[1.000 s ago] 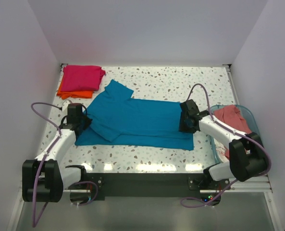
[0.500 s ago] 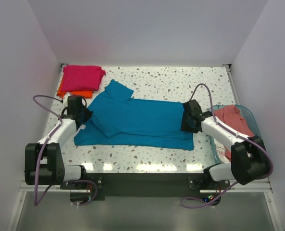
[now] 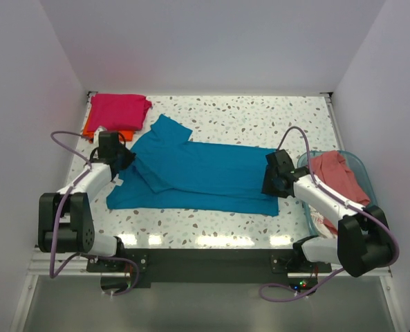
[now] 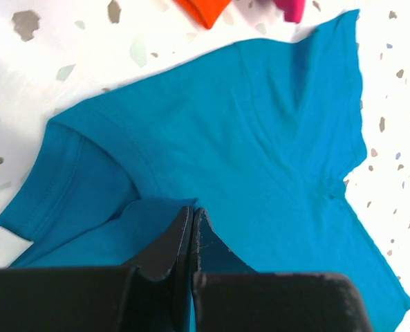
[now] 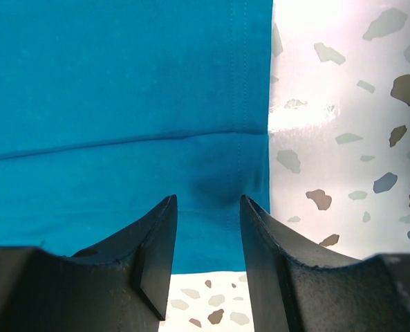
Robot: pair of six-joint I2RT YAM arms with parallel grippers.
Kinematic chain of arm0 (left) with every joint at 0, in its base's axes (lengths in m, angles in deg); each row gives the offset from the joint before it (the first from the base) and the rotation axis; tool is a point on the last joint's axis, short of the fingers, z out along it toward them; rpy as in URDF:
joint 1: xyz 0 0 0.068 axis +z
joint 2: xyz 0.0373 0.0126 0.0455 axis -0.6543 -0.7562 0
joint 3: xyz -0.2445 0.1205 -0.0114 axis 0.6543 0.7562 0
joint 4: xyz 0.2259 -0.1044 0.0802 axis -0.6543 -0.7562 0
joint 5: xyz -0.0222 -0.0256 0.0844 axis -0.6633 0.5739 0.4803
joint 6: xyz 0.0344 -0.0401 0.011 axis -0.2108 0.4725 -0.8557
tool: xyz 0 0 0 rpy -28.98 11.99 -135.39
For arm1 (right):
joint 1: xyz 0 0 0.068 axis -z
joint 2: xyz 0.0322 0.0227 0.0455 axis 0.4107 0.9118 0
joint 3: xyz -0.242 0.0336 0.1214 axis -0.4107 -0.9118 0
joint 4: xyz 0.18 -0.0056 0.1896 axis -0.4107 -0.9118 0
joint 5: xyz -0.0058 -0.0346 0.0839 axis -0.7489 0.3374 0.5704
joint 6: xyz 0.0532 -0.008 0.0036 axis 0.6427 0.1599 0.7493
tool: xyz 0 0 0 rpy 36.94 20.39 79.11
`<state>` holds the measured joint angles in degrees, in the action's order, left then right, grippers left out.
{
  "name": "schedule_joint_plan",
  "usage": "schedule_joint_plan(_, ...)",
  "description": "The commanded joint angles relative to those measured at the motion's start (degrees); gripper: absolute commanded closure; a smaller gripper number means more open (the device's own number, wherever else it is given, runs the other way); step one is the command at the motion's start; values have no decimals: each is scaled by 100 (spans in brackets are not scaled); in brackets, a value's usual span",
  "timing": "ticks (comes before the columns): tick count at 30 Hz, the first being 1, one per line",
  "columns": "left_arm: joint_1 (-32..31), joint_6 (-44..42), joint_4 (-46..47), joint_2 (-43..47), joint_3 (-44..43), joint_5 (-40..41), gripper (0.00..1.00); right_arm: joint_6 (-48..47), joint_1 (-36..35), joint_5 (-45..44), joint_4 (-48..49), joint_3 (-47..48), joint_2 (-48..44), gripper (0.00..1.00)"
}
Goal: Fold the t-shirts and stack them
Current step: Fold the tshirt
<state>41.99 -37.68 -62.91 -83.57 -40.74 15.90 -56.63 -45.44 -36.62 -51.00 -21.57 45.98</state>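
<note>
The teal blue t-shirt (image 3: pixel 198 173) lies spread across the middle of the table, its near sleeve folded in over the body. My left gripper (image 3: pixel 122 158) is at the shirt's left end; in the left wrist view (image 4: pixel 192 211) it is shut on a fold of the teal cloth (image 4: pixel 260 124). My right gripper (image 3: pixel 268 181) is open over the hem's near right corner (image 5: pixel 122 104), fingertips just inside the cloth edge. The magenta shirt (image 3: pixel 118 111) lies folded on the orange shirt (image 3: pixel 108 133) at the far left. The salmon shirt (image 3: pixel 336 173) is in the basket.
The clear blue-tinted basket (image 3: pixel 362 169) stands at the right edge, next to my right arm. The speckled white table (image 3: pixel 260 117) is walled on three sides. The orange (image 4: pixel 205 10) and magenta (image 4: pixel 291 7) corners show at the top of the left wrist view.
My left gripper has moved away from me toward the folded stack, at the shirt's left end. My right gripper has drawn slightly right and nearer, along the hem.
</note>
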Motion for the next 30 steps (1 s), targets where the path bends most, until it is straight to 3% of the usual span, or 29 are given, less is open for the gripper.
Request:
schedule_joint_plan(1, 46, 120, 454, -99, -362, -138, 100, 130, 18, 3, -2, -69, -147, 55)
schedule_joint_plan(19, 63, 111, 551, -494, -740, -252, 100, 306, 18, 73, 77, -404, -165, 56)
schedule_joint_plan(23, 72, 85, 551, -521, -758, -270, 100, 341, 18, -23, 139, -307, -59, 63)
schedule_joint_plan(27, 89, 59, 745, -521, -749, -296, 100, 341, 19, -163, 86, -114, 29, 92)
schedule_joint_plan(30, 90, 50, 771, -521, -758, -296, 100, 315, 27, -251, 25, 44, 81, 98)
